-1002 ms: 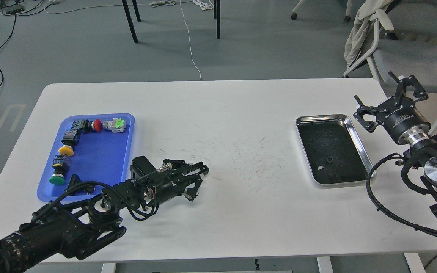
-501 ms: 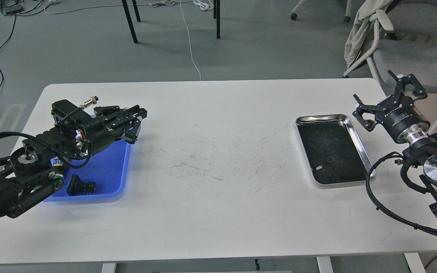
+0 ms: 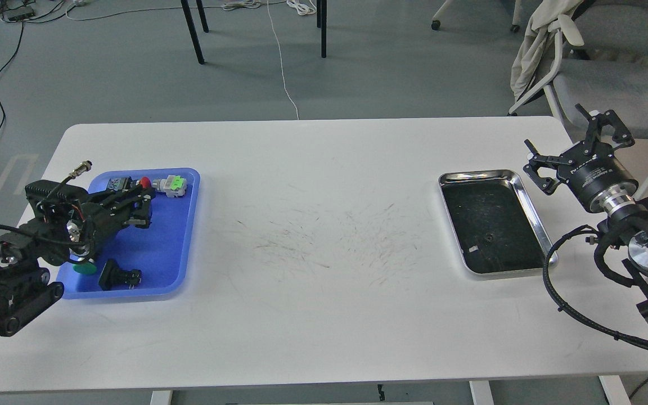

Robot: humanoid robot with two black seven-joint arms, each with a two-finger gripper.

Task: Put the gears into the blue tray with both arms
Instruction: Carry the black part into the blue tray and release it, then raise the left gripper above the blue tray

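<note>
The blue tray (image 3: pixel 162 247) lies at the table's left. My left gripper (image 3: pixel 135 207) hovers low over its far left part, among the push-button switches; its dark fingers blend together, so I cannot tell how they stand. A small white bit (image 3: pixel 488 237) rests on the black lining of the steel tray (image 3: pixel 533 209) at the right. My right gripper (image 3: pixel 560 139) hangs open and empty just beyond that tray's right rim, pointing up and left.
The blue tray holds a grey switch with a green cap (image 3: pixel 173 184), a red-capped one (image 3: pixel 145 181), a green button (image 3: pixel 84 269) and a black boxy block (image 3: pixel 118 275). A small white bit (image 3: pixel 472 248) lies in the steel tray. A chair (image 3: pixel 611 67) stands behind the table's right corner.
My left arm has swung from the table's front middle leftward and back, and now sits higher over the blue tray's left side. The right arm has stayed still.
</note>
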